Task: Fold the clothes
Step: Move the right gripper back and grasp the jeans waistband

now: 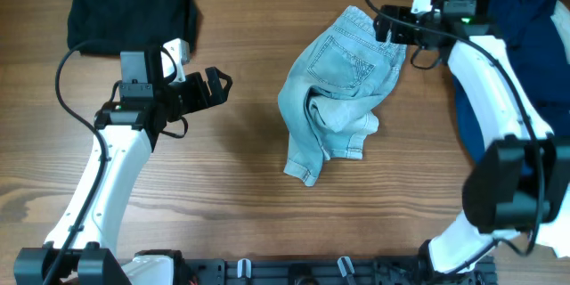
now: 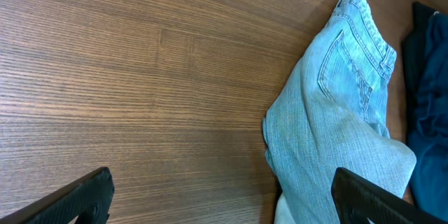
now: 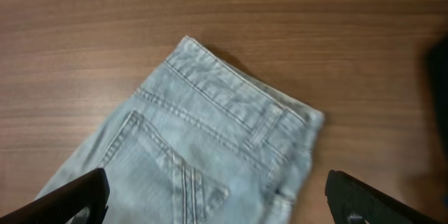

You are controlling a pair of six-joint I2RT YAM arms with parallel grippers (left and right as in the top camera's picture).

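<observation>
The jeans (image 1: 337,89) lie bunched mid-counter (image 1: 240,187), back pocket up, legs crumpled in a lump. The right gripper (image 1: 386,27) hovers over the waistband corner, jaws spread wide, pinching nothing. The left gripper (image 1: 216,87) sits well off to the jeans' left, spread too, empty above bare wood. A black garment (image 1: 132,4) sits far left, a navy garment (image 1: 525,18) far right.
</observation>
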